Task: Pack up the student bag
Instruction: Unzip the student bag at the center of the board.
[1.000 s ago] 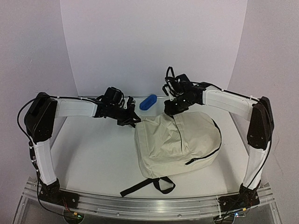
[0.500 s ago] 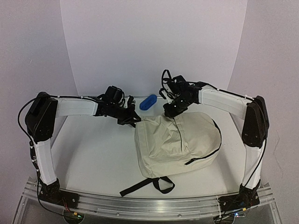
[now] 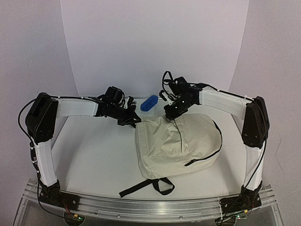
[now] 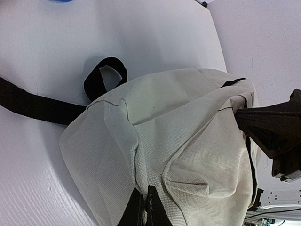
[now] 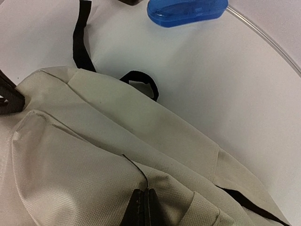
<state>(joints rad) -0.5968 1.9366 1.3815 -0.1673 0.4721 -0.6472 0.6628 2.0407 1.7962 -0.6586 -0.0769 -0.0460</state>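
Observation:
The student bag [image 3: 178,145], cream fabric with black zippers, lies flat in the middle of the table. My left gripper [image 3: 135,123] is at its far-left corner; in the left wrist view it [image 4: 145,207] is shut on a raised fold of the bag [image 4: 188,141]. My right gripper [image 3: 170,115] sits at the bag's far edge. In the right wrist view it [image 5: 145,207] is shut, with a crease of the bag's fabric [image 5: 84,155] running into the tips. The black carry loop [image 5: 141,82] sticks out from the bag's near end.
A blue oblong case [image 3: 149,102] lies on the table behind the bag, between the two grippers, and shows again [image 5: 186,10] in the right wrist view. Black straps [image 3: 148,186] trail from the bag's near end toward the front rail. White walls enclose the back and sides.
The right arm shifted slightly down, and its jaws have closed at the bag's far edge. The bag and its straps slid a little to the left. The left gripper kept its hold.

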